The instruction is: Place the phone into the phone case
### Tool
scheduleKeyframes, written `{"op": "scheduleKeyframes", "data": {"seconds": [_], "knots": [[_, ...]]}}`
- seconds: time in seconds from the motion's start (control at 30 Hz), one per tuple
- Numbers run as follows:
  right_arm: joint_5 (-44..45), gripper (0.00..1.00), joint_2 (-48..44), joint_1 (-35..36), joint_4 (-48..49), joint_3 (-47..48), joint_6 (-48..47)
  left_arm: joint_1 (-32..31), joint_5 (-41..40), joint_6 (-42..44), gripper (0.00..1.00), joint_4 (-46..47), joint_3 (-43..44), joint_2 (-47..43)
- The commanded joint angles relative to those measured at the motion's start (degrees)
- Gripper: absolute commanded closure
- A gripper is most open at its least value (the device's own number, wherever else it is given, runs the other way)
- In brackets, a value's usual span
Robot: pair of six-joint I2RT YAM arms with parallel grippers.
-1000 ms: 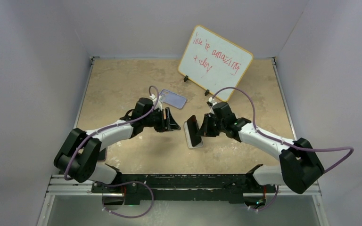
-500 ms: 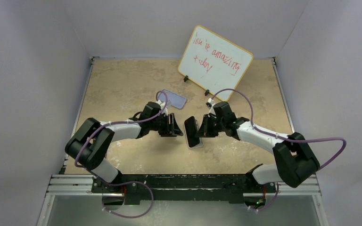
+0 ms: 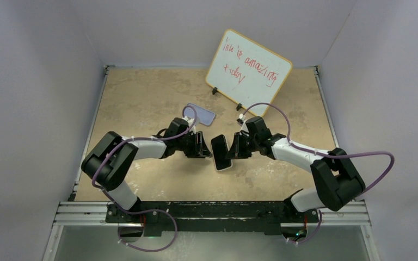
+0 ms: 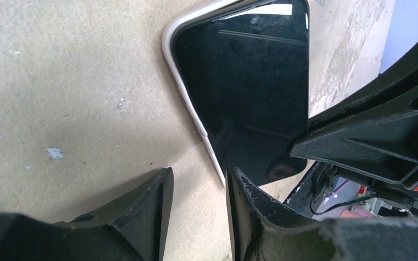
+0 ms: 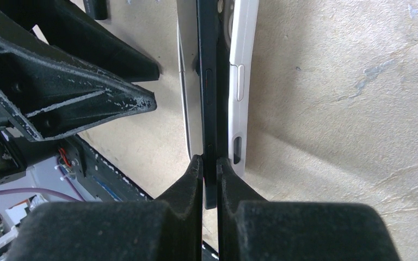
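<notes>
The phone (image 3: 221, 153), with a black glossy screen and a pale rim, stands tilted on its edge at mid table, screen toward the left arm. My right gripper (image 3: 234, 147) is shut on its edge; in the right wrist view the fingers (image 5: 210, 163) pinch the dark slab (image 5: 208, 81), with a white rim bearing a button and a slot beside it. My left gripper (image 3: 204, 145) is open and empty just left of the phone; the screen (image 4: 250, 81) fills its view beyond the fingertips (image 4: 198, 185). The lavender phone case (image 3: 200, 114) lies flat behind the left gripper.
A whiteboard (image 3: 249, 65) with red writing leans on stands at the back right. Pale walls close in the table on three sides. A black rail (image 3: 212, 209) runs along the near edge between the arm bases.
My left arm has lowered its open gripper beside the phone. My right gripper has shifted the phone slightly left.
</notes>
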Motion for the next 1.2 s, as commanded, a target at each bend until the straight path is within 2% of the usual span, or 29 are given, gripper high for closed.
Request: {"op": "scheduleKeyframes", "data": {"seconds": [0.0,0.2,0.4,0.5,0.67,0.8,1.0,1.17], "knots": [[5.6,0.94,0.7,0.9,-1.2,0.0,-1.2,-1.2,0.1,-0.1,0.59,2.4,2.2,0.3],[10.4,0.87,-0.6,1.0,-6.1,0.8,-1.6,-1.7,0.1,0.5,0.59,1.0,4.5,1.3],[13.1,0.7,-4.6,1.0,-10.7,3.2,-1.7,-1.9,-2.9,1.5,0.59,-1.3,6.3,-0.6],[17.3,0.7,-6.9,0.9,-11.4,3.7,-1.0,-1.8,-5.5,2.8,0.58,-3.1,7.4,-2.0],[21.0,0.7,-9.3,0.9,-6.1,3.5,-0.3,-1.7,-9.4,4.2,0.57,-5.5,9.7,-2.0],[20.6,0.7,-6.2,0.8,-4.8,6.3,-0.6,-1.7,-11.6,3.1,0.58,-2.0,8.8,-2.3],[20.6,0.71,-1.5,0.6,-3.0,8.3,-1.3,-1.7,-12.1,3.4,0.6,-2.7,10.8,0.8],[20.8,0.71,-0.2,0.6,2.1,6.3,-1.5,-1.8,-12.1,2.8,0.6,2.1,9.4,2.2]]}}
